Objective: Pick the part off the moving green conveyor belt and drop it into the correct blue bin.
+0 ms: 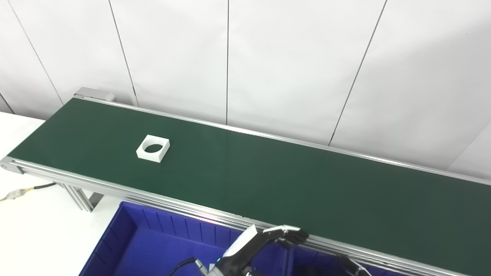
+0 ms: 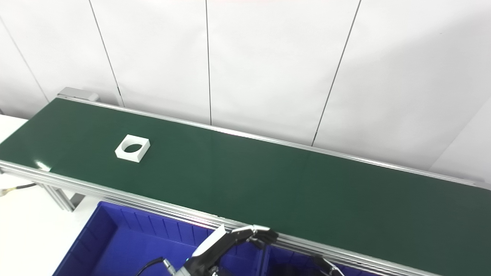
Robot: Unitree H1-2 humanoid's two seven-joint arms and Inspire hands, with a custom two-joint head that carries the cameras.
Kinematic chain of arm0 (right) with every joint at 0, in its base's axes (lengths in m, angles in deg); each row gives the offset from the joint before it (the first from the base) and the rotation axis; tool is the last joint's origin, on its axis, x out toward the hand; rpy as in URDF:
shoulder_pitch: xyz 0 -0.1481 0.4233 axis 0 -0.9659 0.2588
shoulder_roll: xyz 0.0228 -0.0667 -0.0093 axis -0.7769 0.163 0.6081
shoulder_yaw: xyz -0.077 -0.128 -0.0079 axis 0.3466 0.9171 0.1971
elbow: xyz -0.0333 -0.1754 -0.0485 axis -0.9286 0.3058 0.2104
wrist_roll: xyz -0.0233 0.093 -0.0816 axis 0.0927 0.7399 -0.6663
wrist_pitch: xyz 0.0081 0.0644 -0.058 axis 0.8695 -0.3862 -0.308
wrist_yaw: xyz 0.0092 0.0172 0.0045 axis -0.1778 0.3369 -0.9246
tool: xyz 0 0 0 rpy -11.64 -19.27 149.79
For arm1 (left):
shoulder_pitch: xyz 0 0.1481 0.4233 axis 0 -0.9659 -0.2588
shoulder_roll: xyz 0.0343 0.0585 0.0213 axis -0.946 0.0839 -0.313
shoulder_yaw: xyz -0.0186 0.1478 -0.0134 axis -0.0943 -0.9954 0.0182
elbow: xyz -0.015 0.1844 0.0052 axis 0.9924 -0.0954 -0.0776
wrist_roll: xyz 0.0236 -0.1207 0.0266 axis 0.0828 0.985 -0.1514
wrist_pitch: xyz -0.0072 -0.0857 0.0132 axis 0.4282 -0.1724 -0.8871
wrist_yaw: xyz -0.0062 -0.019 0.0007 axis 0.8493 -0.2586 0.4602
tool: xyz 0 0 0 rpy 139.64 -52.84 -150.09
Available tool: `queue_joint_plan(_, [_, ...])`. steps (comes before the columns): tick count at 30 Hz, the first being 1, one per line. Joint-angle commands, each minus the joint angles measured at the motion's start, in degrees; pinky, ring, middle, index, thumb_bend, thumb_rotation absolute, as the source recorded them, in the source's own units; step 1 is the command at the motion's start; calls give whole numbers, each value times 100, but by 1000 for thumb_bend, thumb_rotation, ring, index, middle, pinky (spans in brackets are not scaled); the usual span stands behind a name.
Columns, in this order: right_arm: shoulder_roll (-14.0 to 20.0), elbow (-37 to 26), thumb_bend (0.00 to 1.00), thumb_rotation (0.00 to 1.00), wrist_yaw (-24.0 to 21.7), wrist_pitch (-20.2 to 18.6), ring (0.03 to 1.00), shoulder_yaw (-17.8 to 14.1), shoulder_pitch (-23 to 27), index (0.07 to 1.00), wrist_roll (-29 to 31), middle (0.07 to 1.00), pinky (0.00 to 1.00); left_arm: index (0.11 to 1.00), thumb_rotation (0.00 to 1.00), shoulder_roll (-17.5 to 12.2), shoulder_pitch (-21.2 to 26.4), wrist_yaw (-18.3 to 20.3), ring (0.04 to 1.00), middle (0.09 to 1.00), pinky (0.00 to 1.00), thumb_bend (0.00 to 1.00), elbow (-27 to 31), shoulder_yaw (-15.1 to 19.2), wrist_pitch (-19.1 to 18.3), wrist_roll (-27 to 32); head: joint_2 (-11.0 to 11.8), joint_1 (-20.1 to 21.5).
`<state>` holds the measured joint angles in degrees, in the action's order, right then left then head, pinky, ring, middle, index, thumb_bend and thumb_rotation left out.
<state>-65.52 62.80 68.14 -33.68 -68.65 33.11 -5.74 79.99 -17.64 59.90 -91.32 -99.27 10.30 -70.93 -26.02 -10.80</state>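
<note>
White wall panels (image 1: 291,57) with thin dark seams stood behind everything, and no words or labels could be read anywhere. A long green conveyor belt (image 1: 268,172) ran across the scene with silver metal rails (image 1: 126,193) along its edges.

The part (image 1: 153,148) was a white square block with a round hole through its middle. It lay flat on the belt toward the left end, well apart from both hands.

Below the near rail sat a blue bin (image 1: 130,237) with ribbed walls. A second blue bin (image 2: 291,260) sat just beside it to the right, though only a small piece of it showed.

The left hand (image 1: 268,237) hung over the bins, just under the near rail. Its dark fingers (image 1: 295,234) were bent forward and apart, and it held nothing. A black cable (image 1: 180,266) curled near its wrist.

The right hand (image 1: 355,266) only peeked in at the bottom edge. It looked like a dark fingertip or two, and I could not tell if it was spread or closed.

On the white table (image 1: 34,230) at the left, a thin cable (image 1: 27,189) lay near the belt's silver leg (image 1: 78,195).
</note>
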Motion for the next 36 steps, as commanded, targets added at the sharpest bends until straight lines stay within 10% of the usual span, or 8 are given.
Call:
queue_joint_plan(1, [-26,-8,1000,323,-74,252,789,-74,48,780,49,856,723,787,154,-7,109,-121,752,771,661,991,361,84,189,-228,24,-88])
queue_joint_plan(18, [-150,117,994,295,-650,252,820,-544,131,799,181,884,764,791,53,-517,1558,-434,717,764,552,969,539,1435,-396,-3223,68,-347])
queue_joint_plan(36, [-216,67,994,294,-644,251,806,-561,106,785,128,873,754,790,10,-924,2985,-189,731,762,617,1000,-536,1328,-1543,-4312,63,-166])
